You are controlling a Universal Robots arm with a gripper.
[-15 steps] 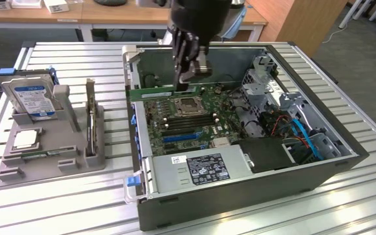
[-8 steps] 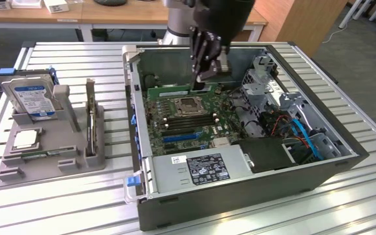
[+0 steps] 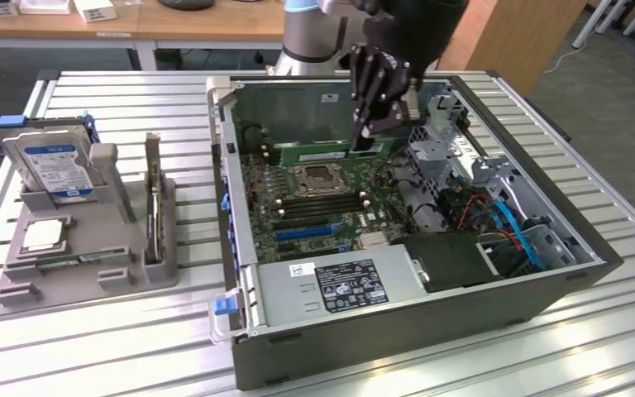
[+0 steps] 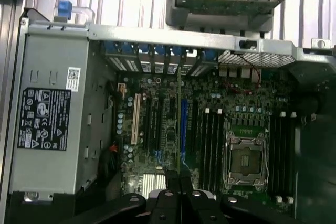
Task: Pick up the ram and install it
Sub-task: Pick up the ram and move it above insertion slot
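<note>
A lab: opened computer case (image 3: pixel 406 331) on a slatted metal bench (image 3: pixel 97 347), wooden desks (image 3: pixel 207 21) behind.

A big open computer case (image 3: pixel 406 331) lies on the slatted surface (image 3: pixel 119 347). Inside it are a green board (image 3: pixel 317 211), a silver power box (image 3: pixel 340 285) and blue cables (image 3: pixel 516 227). On the exterior view's left, a gray holder (image 3: pixel 119 277) has a hard drive (image 3: pixel 55 169) standing up in it and a square silver chip (image 3: pixel 45 236) lying flat.
</note>
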